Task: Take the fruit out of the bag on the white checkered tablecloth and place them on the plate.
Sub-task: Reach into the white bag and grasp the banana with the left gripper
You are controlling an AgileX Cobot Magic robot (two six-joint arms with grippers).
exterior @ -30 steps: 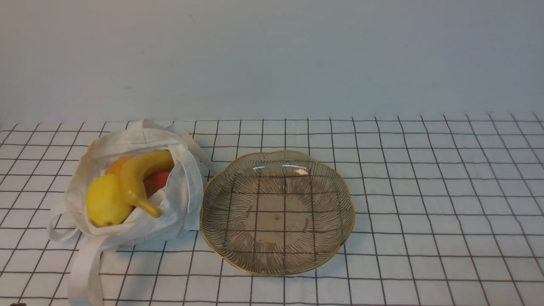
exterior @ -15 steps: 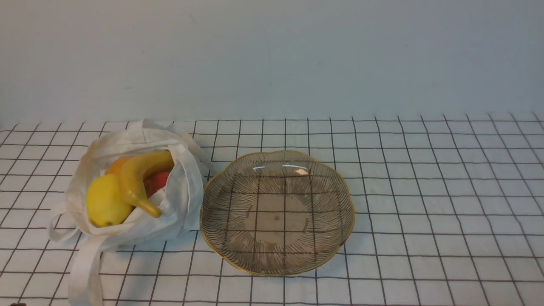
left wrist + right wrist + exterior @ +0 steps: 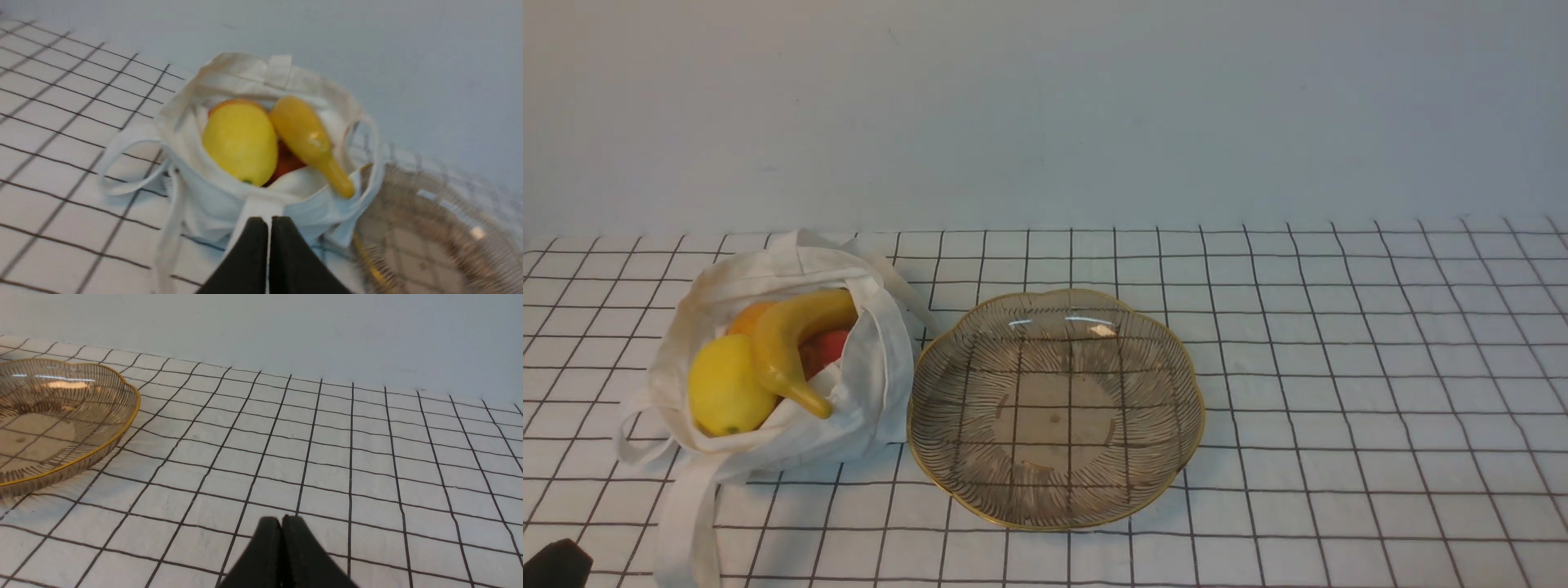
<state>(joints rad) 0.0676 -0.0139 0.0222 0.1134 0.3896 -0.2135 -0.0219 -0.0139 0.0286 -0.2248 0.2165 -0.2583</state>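
Count, front view:
- 1 bag (image 3: 870, 384), off-white cloth, on the left part of the tablecloth (image 3: 1339, 367), slumped, its mouth open toward the camera.
- 4 fruits, all inside the bag:
  - 1 banana (image 3: 792, 327), lying across the top of the pile, its narrow end pointing to the near side.
  - 1 lemon (image 3: 723, 388), on the left of the banana and touching it.
  - 1 orange (image 3: 747, 317), behind the lemon; only a small part shows.
  - 1 red fruit (image 3: 832, 343), under the banana and mostly hidden.
- 1 plate (image 3: 1168, 367), clear ribbed glass with a scalloped gold rim. It sits just right of the bag and the bag's cloth touches its left edge. Nothing lies on it.
- At least 2 straps (image 3: 686, 514) show on the bag. One loops out to the left; one trails toward the near edge of the cloth.

Left gripper (image 3: 268, 222): fingers pressed together with only a thin seam between them, holding nothing. It hovers at the near side of the bag, tips pointing at the bag's mouth, apart from the fruit.

Right gripper (image 3: 281, 520): fingers closed flat against each other, holding nothing. It sits over bare tablecloth, well to the right of the plate.

A dark shape (image 3: 556, 565) shows in the near left corner of the front view. It is the tip of the left gripper.

A plain pale wall (image 3: 1045, 106) stands behind the table.
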